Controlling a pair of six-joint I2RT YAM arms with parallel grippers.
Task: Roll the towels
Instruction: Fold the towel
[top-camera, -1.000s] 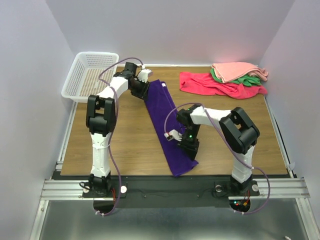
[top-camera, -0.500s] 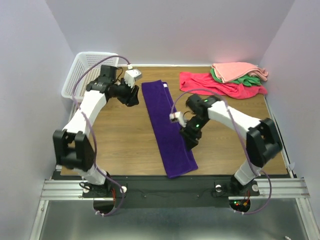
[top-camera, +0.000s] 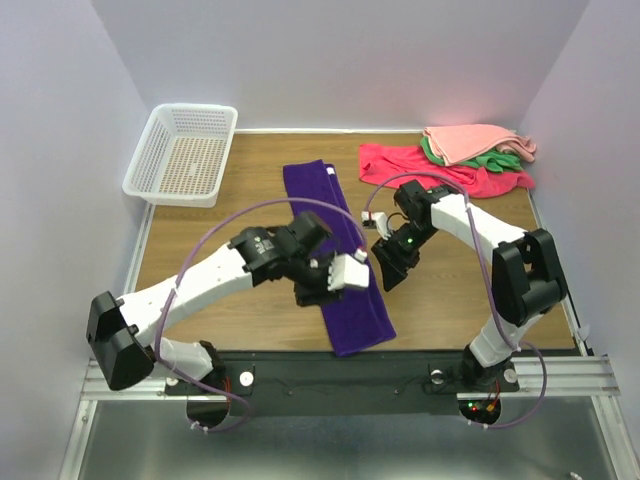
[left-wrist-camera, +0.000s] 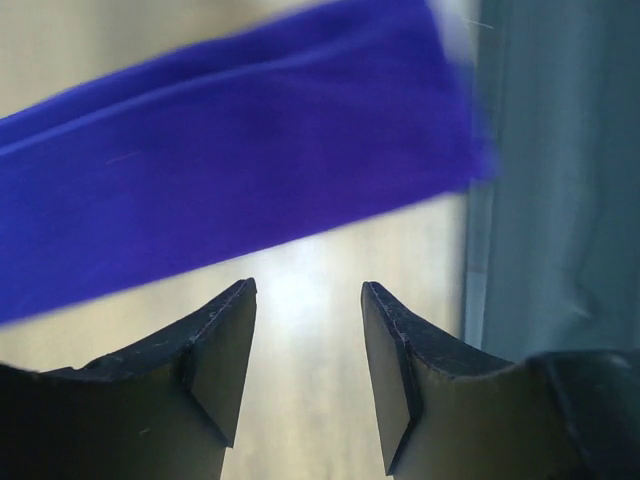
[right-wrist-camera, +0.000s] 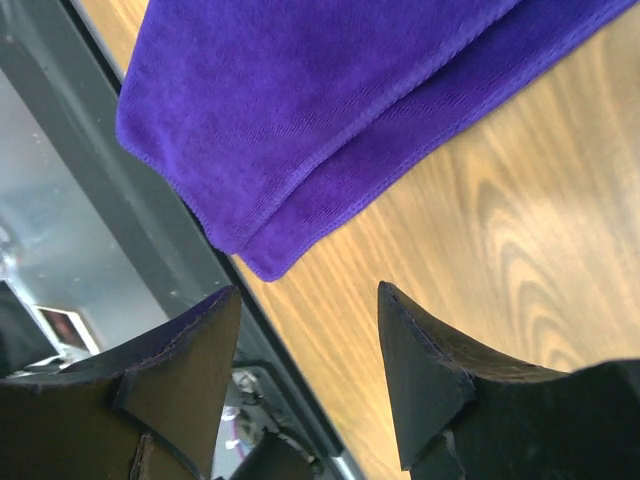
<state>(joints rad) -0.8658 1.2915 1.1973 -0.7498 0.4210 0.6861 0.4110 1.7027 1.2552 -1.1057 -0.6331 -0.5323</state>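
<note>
A long purple towel (top-camera: 325, 215) lies flat on the wooden table (top-camera: 450, 290). It is folded into a thin strip. It runs from the middle of the far side down to the near edge, slanting a little to the right. Its near end comes right up to the dark strip along that edge. A small white tag (top-camera: 332, 172) shows at its far end.

The left arm reaches across the table. The left gripper (top-camera: 312, 292) hangs high over the near part of the purple towel, at its left side. Its two fingers are apart, and there is nothing between them but bare table.

The right gripper (top-camera: 385, 268) is just beside the right side of the same towel. Its fingers are apart too, and it holds nothing.

In the far right corner sits a heap of other towels. A red towel (top-camera: 400, 165) is spread out at the bottom, with a green towel (top-camera: 495, 160) on it and a pink towel (top-camera: 470, 140) on top.

A white basket (top-camera: 172, 193) stands at the far left corner, well apart from both arms.
</note>
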